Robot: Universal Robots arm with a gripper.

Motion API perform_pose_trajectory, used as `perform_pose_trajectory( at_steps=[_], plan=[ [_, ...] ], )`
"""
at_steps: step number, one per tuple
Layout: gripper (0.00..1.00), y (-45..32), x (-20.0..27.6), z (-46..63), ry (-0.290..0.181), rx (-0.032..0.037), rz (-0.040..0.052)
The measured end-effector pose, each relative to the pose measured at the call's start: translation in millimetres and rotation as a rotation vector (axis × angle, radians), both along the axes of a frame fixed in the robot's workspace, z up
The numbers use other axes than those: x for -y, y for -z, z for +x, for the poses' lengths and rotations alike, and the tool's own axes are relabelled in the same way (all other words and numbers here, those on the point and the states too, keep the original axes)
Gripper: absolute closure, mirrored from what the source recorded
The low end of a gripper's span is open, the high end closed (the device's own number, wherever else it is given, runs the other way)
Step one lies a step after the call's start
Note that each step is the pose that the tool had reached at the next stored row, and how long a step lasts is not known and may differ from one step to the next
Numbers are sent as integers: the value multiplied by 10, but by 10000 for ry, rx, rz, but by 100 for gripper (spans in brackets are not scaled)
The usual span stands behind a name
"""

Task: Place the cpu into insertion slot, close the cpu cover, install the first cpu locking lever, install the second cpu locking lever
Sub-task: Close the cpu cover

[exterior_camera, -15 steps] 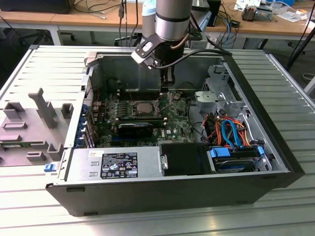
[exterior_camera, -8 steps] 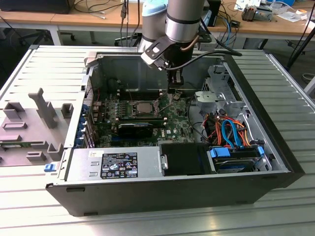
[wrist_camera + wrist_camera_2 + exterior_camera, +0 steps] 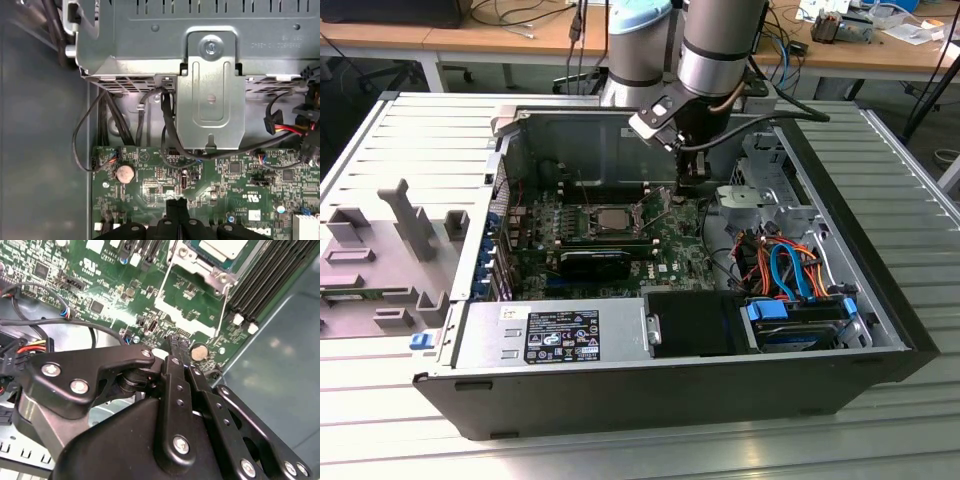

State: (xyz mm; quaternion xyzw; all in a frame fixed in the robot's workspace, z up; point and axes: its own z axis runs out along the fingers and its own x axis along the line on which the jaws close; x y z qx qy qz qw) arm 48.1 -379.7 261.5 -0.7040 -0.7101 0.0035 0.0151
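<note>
Pointing down at the green motherboard [image 3: 215,172], the end effector [image 3: 176,204] has its black fingers pressed together with nothing between them, in both wrist views [image 3: 177,345]. Can't tell if the tip touches the board. A coin cell battery [image 3: 125,173] lies near the tip, also seen in the second wrist view [image 3: 199,351]. Thin black cables [image 3: 80,135] loop from the board edge up past a grey metal bracket [image 3: 210,100].

The cpu [image 3: 220,247] lies apart from the fingertips, silvery top up, with the cpu cover [image 3: 197,264] framing it. A thin wire lever [image 3: 223,305] runs along the socket side; can't tell if it is latched. Long black memory slots [image 3: 265,280] sit just beside it.

In the exterior view the end effector [image 3: 692,185] hangs inside the open computer case [image 3: 670,390], to the exterior view's right of the insertion slot [image 3: 582,222], where the cpu [image 3: 610,217] sits. A long black card [image 3: 595,263] lies near the slot. A power supply [image 3: 550,335] fills the near corner, and orange and blue cables [image 3: 785,265] bunch above a drive [image 3: 800,325]. The case rests on a ridged metal tabletop [image 3: 400,130], and a grey fixture [image 3: 380,255] lies on the exterior view's left.
</note>
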Motion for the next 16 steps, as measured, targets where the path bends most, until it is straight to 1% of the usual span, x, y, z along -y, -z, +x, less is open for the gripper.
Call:
perform_pose_trajectory(
  at_steps=[3, 4, 6, 8, 11, 14, 16],
  plan=[
    [89, 51, 0, 12, -8, -16, 0],
    [89, 84, 0, 12, -16, -17, 0],
    [89, 97, 0, -6, -30, -17, 23],
    [89, 98, 0, -57, -28, -16, 30],
    [89, 98, 0, -204, -29, -7, 66],
    [89, 99, 0, -319, -29, 5, 107],
    [89, 98, 1, -415, -31, 7, 194]
  ],
)
